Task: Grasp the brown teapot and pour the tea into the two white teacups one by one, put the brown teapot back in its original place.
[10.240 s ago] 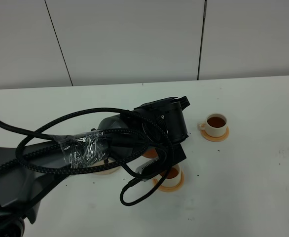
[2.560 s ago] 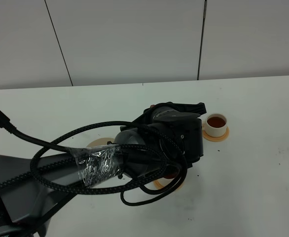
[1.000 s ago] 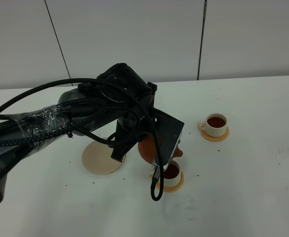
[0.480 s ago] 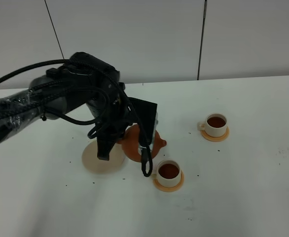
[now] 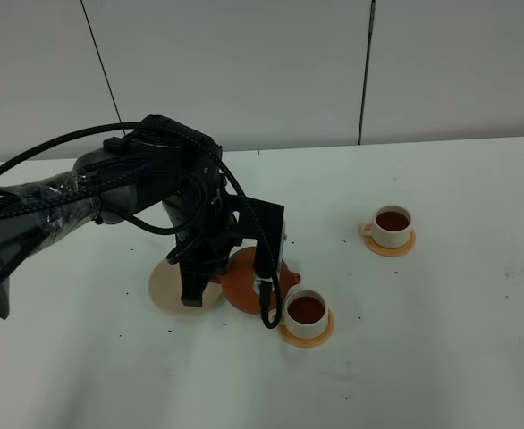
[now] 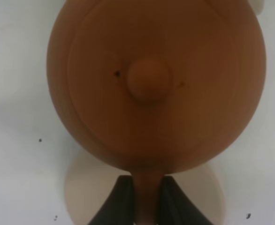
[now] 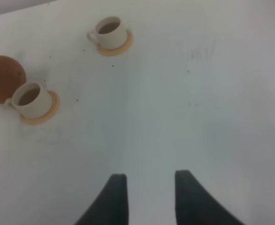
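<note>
On the white desk [image 5: 441, 340], our left tool [image 6: 143, 206] clamps the loop handle of the brown teapot [image 5: 251, 280], between beige saucer [image 5: 165, 288] and nearer filled teacup [image 5: 306, 311]. We judge it heavy, rigid, breakable clay; the right tool [image 7: 147, 199] gapes empty.

Left wrist view: brown teapot [image 6: 156, 84] seen from directly above, filling most of the frame, lid knob [image 6: 148, 84] near centre and two small dark specks on the lid either side of it. Left gripper [image 6: 147, 199] closed on the teapot's handle [image 6: 147, 194], one dark finger [image 6: 115, 201] pressed to each side of the brown strip. Pale beige saucer [image 6: 83, 192] shows partly under the handle side of the pot, on a white table [image 6: 15, 70] with a few dark specks.
</note>
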`<control>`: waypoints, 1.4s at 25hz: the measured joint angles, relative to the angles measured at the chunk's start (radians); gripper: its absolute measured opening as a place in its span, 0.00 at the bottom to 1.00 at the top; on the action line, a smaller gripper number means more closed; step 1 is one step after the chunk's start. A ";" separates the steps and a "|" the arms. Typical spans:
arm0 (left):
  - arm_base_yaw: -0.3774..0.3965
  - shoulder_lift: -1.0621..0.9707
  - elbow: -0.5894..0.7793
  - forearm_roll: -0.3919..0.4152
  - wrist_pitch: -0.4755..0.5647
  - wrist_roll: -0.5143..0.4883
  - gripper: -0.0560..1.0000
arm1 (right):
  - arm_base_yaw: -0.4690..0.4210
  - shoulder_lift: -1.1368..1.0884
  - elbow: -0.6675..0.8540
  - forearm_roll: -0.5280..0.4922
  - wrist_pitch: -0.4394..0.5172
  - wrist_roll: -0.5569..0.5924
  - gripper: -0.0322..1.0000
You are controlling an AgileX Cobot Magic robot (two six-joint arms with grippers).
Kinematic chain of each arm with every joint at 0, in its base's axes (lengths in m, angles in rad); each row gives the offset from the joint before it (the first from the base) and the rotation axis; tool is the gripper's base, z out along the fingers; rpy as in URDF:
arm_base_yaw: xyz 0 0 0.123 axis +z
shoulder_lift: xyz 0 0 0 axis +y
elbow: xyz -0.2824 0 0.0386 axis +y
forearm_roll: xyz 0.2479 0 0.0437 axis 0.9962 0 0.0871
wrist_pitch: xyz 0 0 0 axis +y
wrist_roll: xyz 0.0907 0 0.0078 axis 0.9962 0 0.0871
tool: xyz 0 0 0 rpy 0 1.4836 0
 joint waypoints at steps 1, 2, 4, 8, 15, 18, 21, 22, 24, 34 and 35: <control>0.000 0.000 0.000 0.000 0.000 0.000 0.22 | 0.000 0.000 0.000 0.000 0.000 0.000 0.26; 0.000 0.000 0.000 -0.001 -0.001 0.000 0.22 | 0.000 0.000 0.000 0.000 0.000 0.000 0.26; 0.000 -0.001 0.000 -0.001 -0.008 0.000 0.22 | 0.000 0.000 0.000 0.000 0.000 0.000 0.26; 0.000 -0.001 0.000 -0.001 -0.012 -0.015 0.22 | 0.000 0.000 0.000 0.000 0.000 0.000 0.26; 0.031 -0.001 0.000 -0.043 -0.003 -0.035 0.22 | 0.000 0.000 0.000 0.000 0.000 0.000 0.26; 0.045 -0.001 0.000 -0.062 0.006 -0.036 0.22 | 0.000 0.000 0.000 0.000 0.000 0.000 0.26; 0.048 -0.001 0.000 -0.069 0.007 -0.036 0.22 | 0.000 0.000 0.000 0.000 0.000 0.000 0.26; 0.048 -0.001 0.000 -0.071 0.007 -0.036 0.22 | 0.000 0.000 0.000 0.000 0.000 0.000 0.26; 0.048 -0.001 0.000 -0.071 0.007 -0.036 0.22 | 0.000 0.000 0.000 0.000 0.000 0.000 0.26; 0.048 -0.008 0.000 -0.071 0.009 -0.057 0.22 | 0.000 0.000 0.000 0.000 0.000 0.000 0.26; 0.048 -0.011 0.000 -0.071 0.010 -0.078 0.22 | 0.000 0.000 0.000 0.000 0.000 0.000 0.26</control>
